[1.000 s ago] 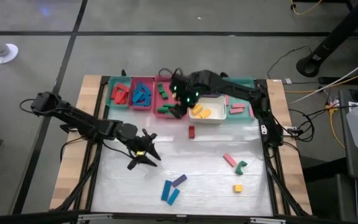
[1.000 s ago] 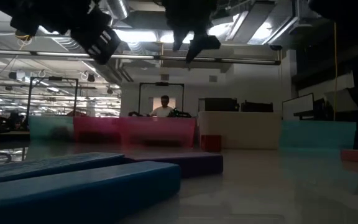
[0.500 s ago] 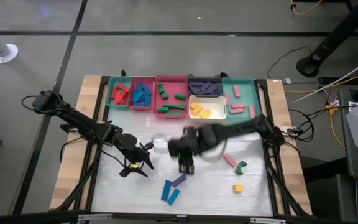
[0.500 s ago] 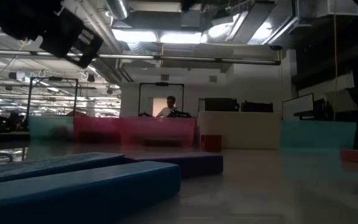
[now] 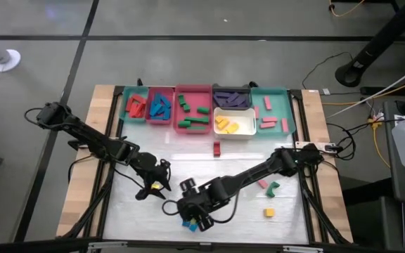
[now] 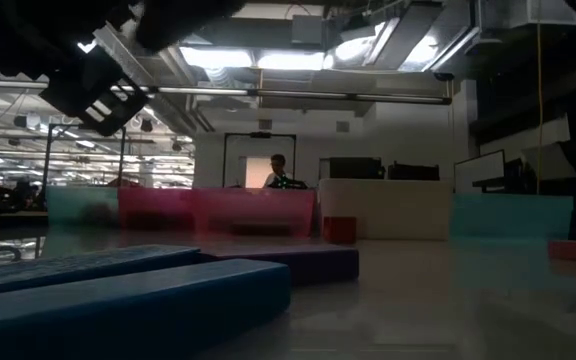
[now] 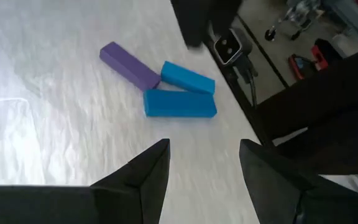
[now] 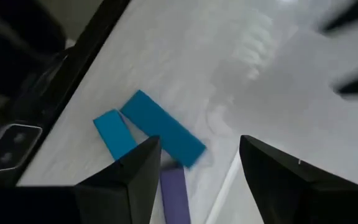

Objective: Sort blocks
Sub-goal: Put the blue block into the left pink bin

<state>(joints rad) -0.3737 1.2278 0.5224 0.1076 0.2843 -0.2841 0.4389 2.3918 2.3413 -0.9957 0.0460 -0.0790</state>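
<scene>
Two blue blocks (image 7: 179, 104) (image 8: 163, 127) and a purple block (image 7: 129, 58) lie flat in a cluster near the table's near edge. My right gripper (image 5: 192, 209) (image 8: 201, 162) hovers open above this cluster and hides most of it in the high view. My left gripper (image 5: 153, 184) (image 7: 204, 168) is open just left of the cluster, touching nothing. Loose on the table are a red block (image 5: 216, 148), a pink block (image 5: 260, 181), a green block (image 5: 273, 187) and a yellow block (image 5: 268, 211).
Along the far edge stands a row of trays: a teal tray (image 5: 126, 112) with red blocks, a pink tray (image 5: 162, 90) with blue ones, a pink tray (image 5: 193, 88) with green, a black tray (image 5: 216, 90) with purple, a white tray (image 5: 252, 133) with yellow, and a teal tray (image 5: 278, 91) with pink. A person stands far off in the room.
My right arm has swung from over the far trays across the table toward the near edge and now hangs above the blue and purple blocks. My left gripper has drifted a little toward the near edge. No block has moved.
</scene>
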